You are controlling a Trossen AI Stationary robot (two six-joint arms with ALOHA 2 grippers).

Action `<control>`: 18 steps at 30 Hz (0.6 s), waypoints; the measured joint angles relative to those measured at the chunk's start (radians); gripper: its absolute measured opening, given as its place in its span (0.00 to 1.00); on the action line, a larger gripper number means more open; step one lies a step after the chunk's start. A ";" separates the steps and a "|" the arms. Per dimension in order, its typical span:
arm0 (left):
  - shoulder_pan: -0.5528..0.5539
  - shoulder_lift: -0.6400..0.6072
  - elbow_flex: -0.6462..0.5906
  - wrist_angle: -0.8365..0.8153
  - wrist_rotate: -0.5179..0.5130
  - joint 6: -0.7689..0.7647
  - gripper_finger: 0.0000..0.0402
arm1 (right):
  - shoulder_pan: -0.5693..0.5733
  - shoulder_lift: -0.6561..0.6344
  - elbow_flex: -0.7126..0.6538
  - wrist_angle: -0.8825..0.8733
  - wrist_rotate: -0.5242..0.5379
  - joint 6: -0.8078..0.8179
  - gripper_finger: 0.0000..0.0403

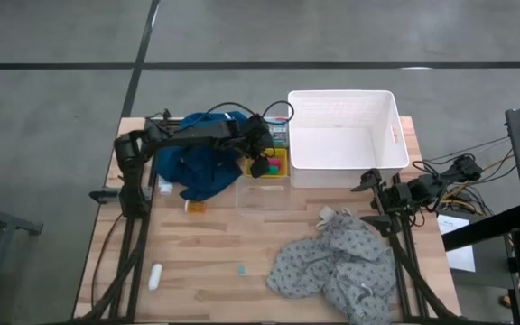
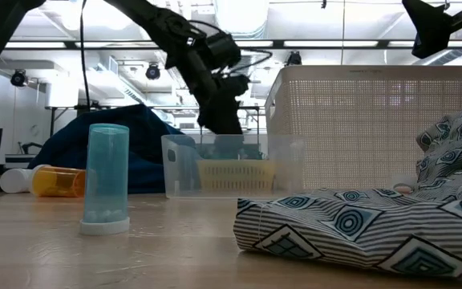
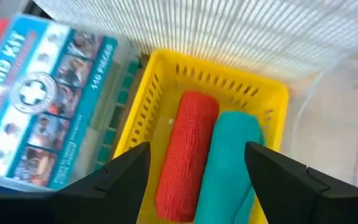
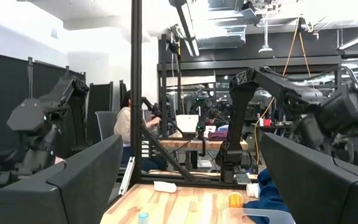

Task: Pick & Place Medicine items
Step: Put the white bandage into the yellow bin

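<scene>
My left gripper point(image 3: 197, 183) is open and hangs over a small yellow basket point(image 1: 274, 166), touching nothing. A red roll point(image 3: 185, 152) and a green roll point(image 3: 232, 165) lie side by side on the basket's floor, between and below the fingers. An orange pill bottle lies on the table beside the blue cloth. A white bottle point(image 1: 154, 275) lies near the table's near left corner. A small pale blue tube point(image 2: 107, 178) stands upright on its white cap. My right gripper point(image 4: 191, 186) is open, held level at the table's right side point(image 1: 377, 192).
A large white basket point(image 1: 395, 135) stands at the far right, next to the yellow one. A first-aid box point(image 3: 39, 102) lies beside the yellow basket. A clear tub point(image 1: 262, 195) sits in front of it. Dark blue cloth point(image 1: 201, 167) lies far left, grey dotted cloth point(image 1: 332, 262) near right.
</scene>
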State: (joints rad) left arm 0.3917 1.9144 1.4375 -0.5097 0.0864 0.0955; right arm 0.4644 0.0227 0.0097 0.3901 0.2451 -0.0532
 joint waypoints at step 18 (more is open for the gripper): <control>-0.094 -0.162 0.018 -0.102 -0.036 -0.183 0.66 | 0.000 0.000 0.000 -0.006 0.000 0.000 0.94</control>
State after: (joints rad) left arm 0.2976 1.7520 1.4551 -0.6115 0.0505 -0.0880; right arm 0.4641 0.0223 0.0097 0.3840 0.2455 -0.0529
